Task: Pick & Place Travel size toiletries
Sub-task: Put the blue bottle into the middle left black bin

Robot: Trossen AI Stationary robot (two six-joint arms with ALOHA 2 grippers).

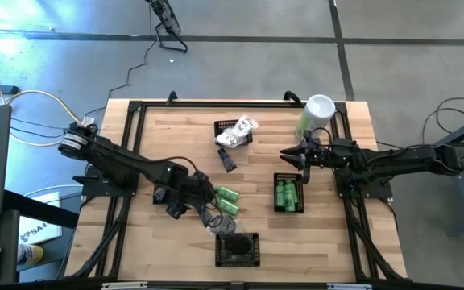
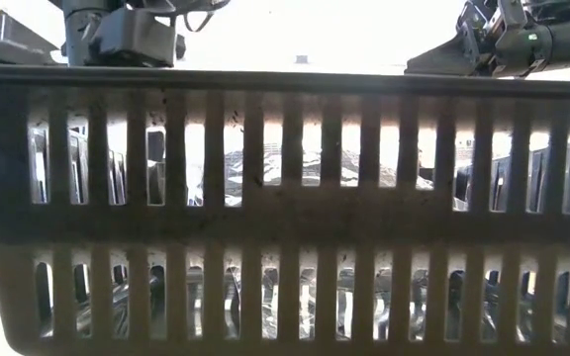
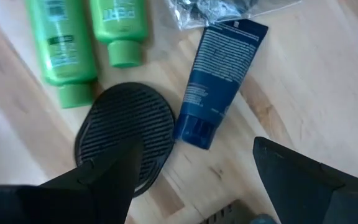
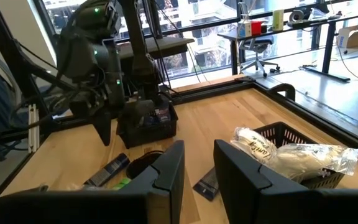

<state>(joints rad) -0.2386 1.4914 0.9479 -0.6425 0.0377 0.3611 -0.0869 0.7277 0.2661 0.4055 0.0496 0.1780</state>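
Toiletries lie loose mid-table: your left wrist view shows two green bottles (image 3: pixel 61 43), a dark round ribbed piece (image 3: pixel 126 134) and a blue tube (image 3: pixel 219 81) under the left gripper (image 3: pixel 197 180), its fingers wide apart and empty, detail the high view blurs. Your right gripper (image 1: pixel 296 157) hovers near the basket (image 1: pixel 288 193) of green bottles, fingers slightly parted, holding nothing. Baskets and toiletries lie between the arms.

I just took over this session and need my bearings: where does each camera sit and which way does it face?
High: overhead, straight down; table, both arms.
Low: table height, blocked by a slotted basket wall; arms above.
Left wrist: down past the open left pincer at a dark round piece, blue tube and green bottles.
Right wrist: across the table past the open right pincer toward the left arm.
Shared: left wrist and high both show the green bottles.
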